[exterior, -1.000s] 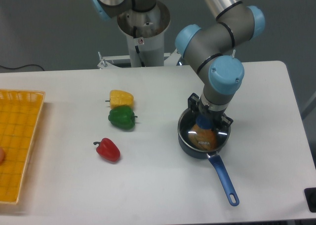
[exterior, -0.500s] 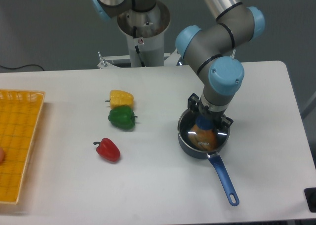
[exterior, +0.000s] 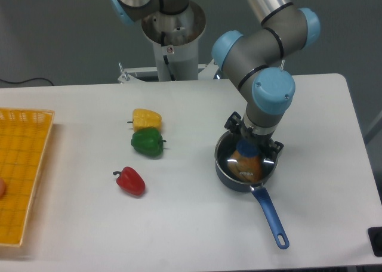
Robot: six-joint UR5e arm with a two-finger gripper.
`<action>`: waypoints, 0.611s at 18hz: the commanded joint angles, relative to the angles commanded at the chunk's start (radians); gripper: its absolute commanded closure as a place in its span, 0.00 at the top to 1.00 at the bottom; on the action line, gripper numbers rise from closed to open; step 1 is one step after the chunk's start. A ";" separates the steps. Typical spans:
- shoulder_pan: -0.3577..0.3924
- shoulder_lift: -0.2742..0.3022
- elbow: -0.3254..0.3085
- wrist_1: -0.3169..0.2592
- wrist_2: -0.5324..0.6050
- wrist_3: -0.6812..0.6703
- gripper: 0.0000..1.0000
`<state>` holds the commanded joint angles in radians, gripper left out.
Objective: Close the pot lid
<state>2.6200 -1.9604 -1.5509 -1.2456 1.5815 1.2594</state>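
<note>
The pot [exterior: 221, 164] stands right of the table's middle, its long blue handle [exterior: 270, 215] pointing toward the front edge. The pot lid [exterior: 245, 168] lies flat on the pot's rim; something orange shows through the glass under small lettering. My gripper [exterior: 253, 136] hangs straight down over the lid, its dark fingers [exterior: 230, 122] spread on either side of the blue knob [exterior: 246, 147]. It is open and the knob sits between the fingers without being squeezed. The wrist hides the far part of the lid.
A yellow pepper [exterior: 146, 118] and a green pepper [exterior: 147, 142] lie together left of the pot, with a red pepper [exterior: 131, 181] nearer the front. A yellow basket [exterior: 18, 170] fills the left edge. The robot base [exterior: 173, 33] stands at the back.
The gripper's fingers have spread slightly wider around the knob. The lid and pot have not moved.
</note>
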 joint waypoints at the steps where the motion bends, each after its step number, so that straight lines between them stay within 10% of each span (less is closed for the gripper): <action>1: 0.002 0.003 0.000 0.002 0.000 0.002 1.00; 11: 0.035 0.026 0.000 -0.006 0.002 0.005 1.00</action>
<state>2.6553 -1.9344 -1.5509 -1.2517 1.5831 1.2640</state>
